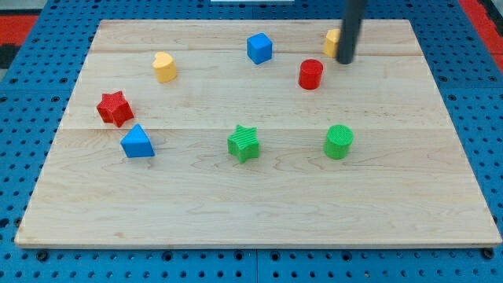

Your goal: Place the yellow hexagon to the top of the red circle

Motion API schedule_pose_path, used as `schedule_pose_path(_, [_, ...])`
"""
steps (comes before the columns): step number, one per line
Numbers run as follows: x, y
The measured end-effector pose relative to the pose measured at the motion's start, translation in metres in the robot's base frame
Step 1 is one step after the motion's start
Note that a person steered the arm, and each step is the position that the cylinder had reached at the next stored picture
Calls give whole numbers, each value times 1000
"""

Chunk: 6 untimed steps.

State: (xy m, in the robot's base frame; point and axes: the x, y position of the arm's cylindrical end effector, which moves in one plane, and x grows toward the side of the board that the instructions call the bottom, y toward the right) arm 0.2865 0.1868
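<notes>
The yellow hexagon (332, 42) sits near the view's top edge of the wooden board (259, 212), and only its right part is hidden behind the dark rod; a good part shows on the rod's left, so its flats and a corner can be made out. The rod has no jaws at all; my tip (345, 60) rests on the board right against the hexagon's right side, and whether they actually touch is hard to say.

Down and to the left of my tip, close by, stands the red circle (311, 74). Further left are the blue cube (259, 48) and the yellow heart (164, 67). Well below the tip lie the green circle (339, 141) and green star (244, 143). Far off to the left are the red star (115, 108) and blue triangle (137, 142).
</notes>
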Motion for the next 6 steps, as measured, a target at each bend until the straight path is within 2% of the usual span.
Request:
schedule_pose_path(1, [-56,19])
schedule_pose_path(2, [-50,-36])
schedule_pose_path(3, [4,-98])
schedule_pose_path(4, [-3,-66])
schedule_pose_path(5, [-31,-48])
schedule_pose_path(6, [-77,-86])
